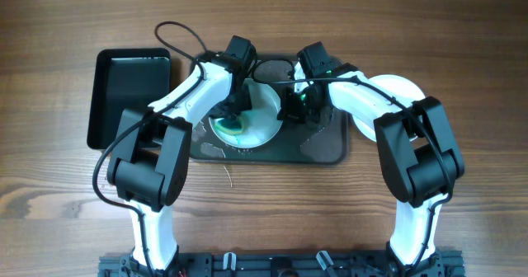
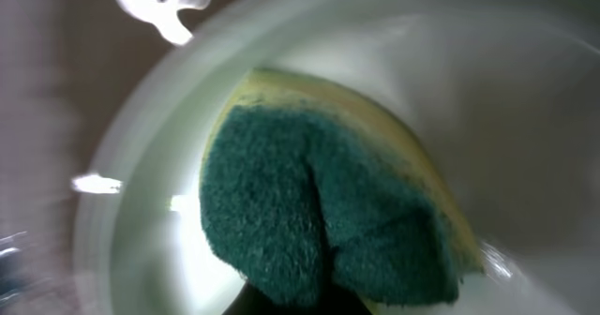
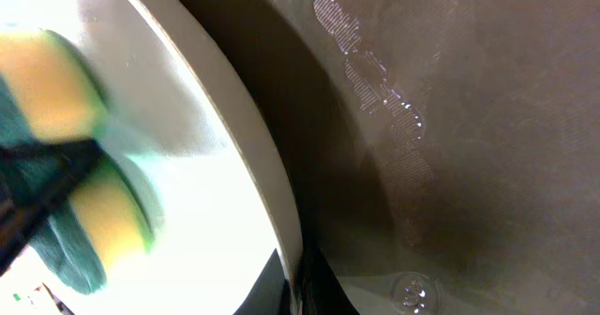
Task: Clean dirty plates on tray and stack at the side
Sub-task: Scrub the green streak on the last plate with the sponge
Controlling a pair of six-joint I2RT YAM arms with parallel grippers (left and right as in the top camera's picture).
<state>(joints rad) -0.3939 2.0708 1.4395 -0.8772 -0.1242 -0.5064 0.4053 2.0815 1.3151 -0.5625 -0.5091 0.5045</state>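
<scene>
You are in the middle of the job, I judge. One plate (image 1: 264,112) lies on the tray (image 1: 326,149) at the centre of the overhead view, and it is being scrubbed. Your left gripper (image 1: 233,112) is clenched on a green and yellow sponge (image 1: 231,129), which presses on the plate's lower left part. Your right gripper (image 1: 293,108) pinches the plate's right rim. To the right of the tray, on the table, a white disc (image 1: 398,87) shows partly under the right arm. It is probably plates already cleaned; how many, I cannot tell. The plate looks white, glossy and wet. The sponge covers part of it, so any streak left there is hidden. This plate is not yet stacked at the side.
</scene>
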